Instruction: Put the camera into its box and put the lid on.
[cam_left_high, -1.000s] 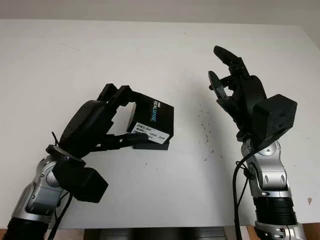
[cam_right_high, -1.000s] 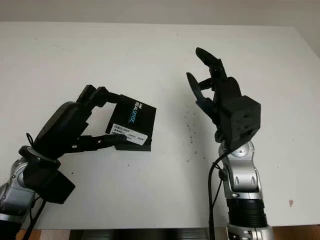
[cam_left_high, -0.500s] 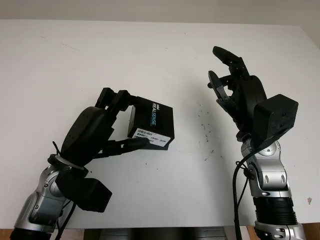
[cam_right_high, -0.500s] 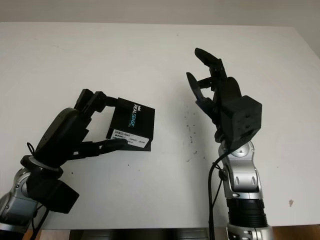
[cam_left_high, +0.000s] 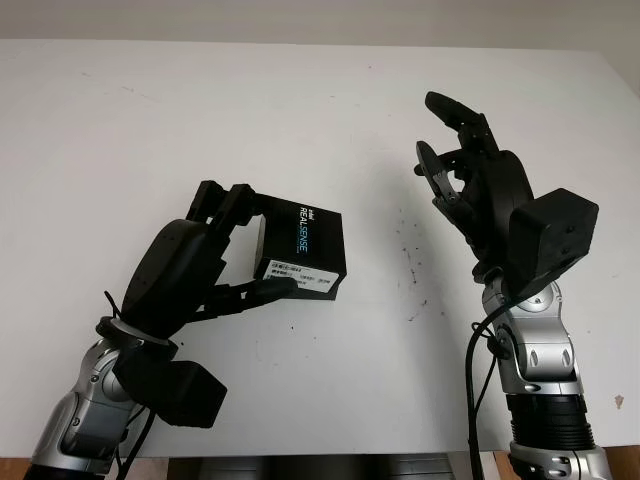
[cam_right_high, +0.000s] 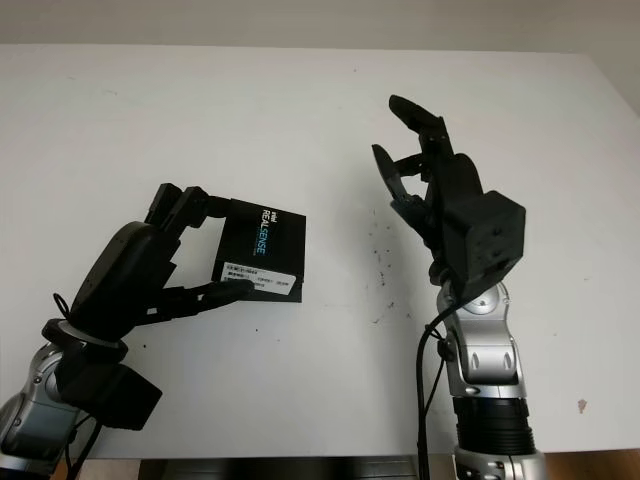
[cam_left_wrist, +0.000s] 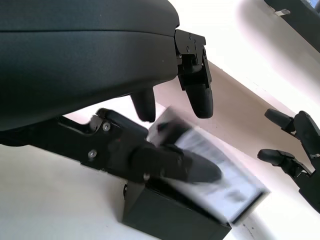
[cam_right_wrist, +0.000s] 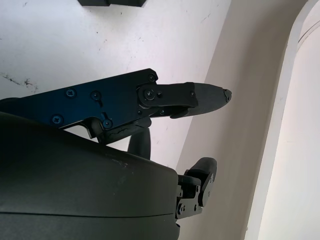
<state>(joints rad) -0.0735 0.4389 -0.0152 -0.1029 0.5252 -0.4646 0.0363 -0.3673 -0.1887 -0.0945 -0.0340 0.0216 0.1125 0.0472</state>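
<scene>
Left hand (cam_left_high: 215, 262) grasping black box (cam_left_high: 300, 252)

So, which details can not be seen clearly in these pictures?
- Inside of the black rectangular cardboard box: the tilted lid hides whether the camera is inside.
- White label text: too small in eye views, blurred in left wrist view.
- Box's left side: covered by left robot hand.
</scene>
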